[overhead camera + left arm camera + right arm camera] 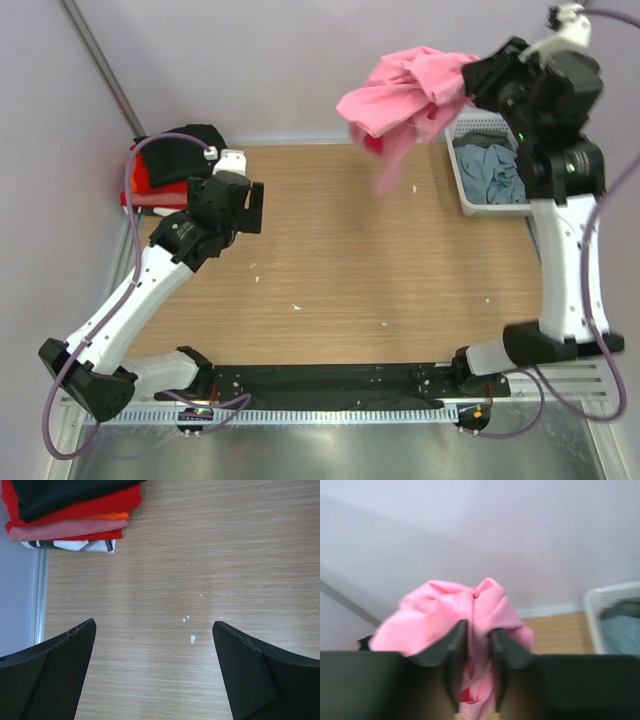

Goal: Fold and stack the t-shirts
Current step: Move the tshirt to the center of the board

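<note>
Start at the far left: the stack of folded t-shirts [70,510] lies ahead of your left claw [154,625] and off to its left, black on top with red and orange edges showing beneath. That claw hangs over bare table [330,260] with its jaws spread as wide as they go and nothing between them. Moving right, the pink t-shirt [405,95] is up in the air, bunched into a loose ball just left of your right claw [477,627], with a tail of cloth dangling below it towards the far edge of the wood. The right claw is nearly closed, pinching a thick fold of that pink cloth. Below it and slightly to its right sits the basket [462,195], with a grey-blue t-shirt [497,175] waiting inside. You appear to be at the pick-up step, with this shirt out of the basket but not yet laid out. Next, you likely need to carry it over the open wood between the two claws and lower it. The empty left claw can then take a second edge to spread it flat. Which part you hold is hidden in the crumple.
</note>
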